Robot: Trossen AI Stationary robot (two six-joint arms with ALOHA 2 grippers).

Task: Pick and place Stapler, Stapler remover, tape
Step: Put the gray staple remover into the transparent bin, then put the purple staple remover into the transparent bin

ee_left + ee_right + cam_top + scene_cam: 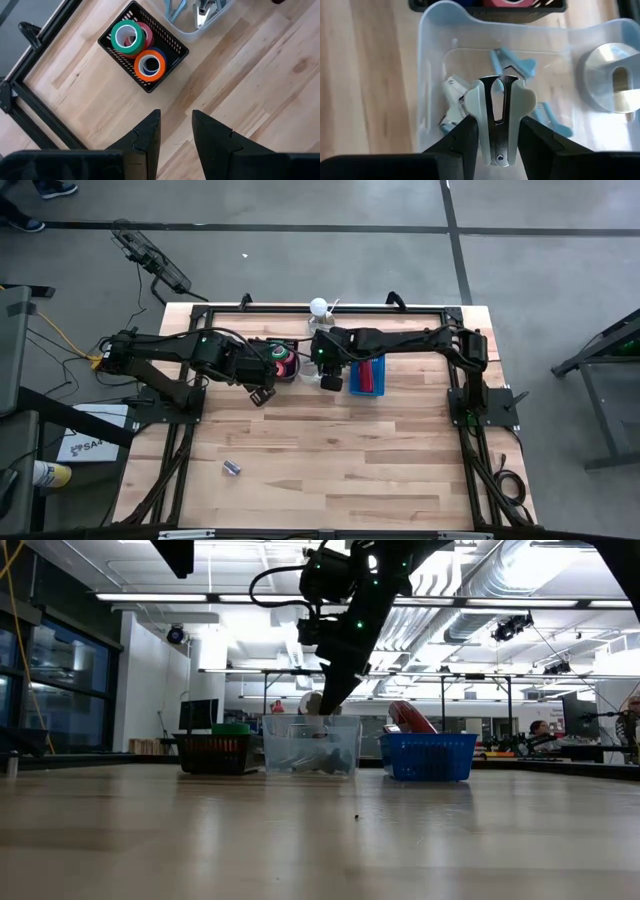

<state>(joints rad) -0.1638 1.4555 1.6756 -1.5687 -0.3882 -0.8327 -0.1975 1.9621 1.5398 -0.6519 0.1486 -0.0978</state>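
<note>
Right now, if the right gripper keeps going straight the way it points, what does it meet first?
The right gripper points into the clear bin; first come the staple removers lying on its floor, though depth is unclear.

Black jointed arms (390, 338), green lights, looping cables

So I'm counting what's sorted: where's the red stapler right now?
In the high view the stapler lies in the blue basket at the table's far middle, right of the clear bin.
</note>
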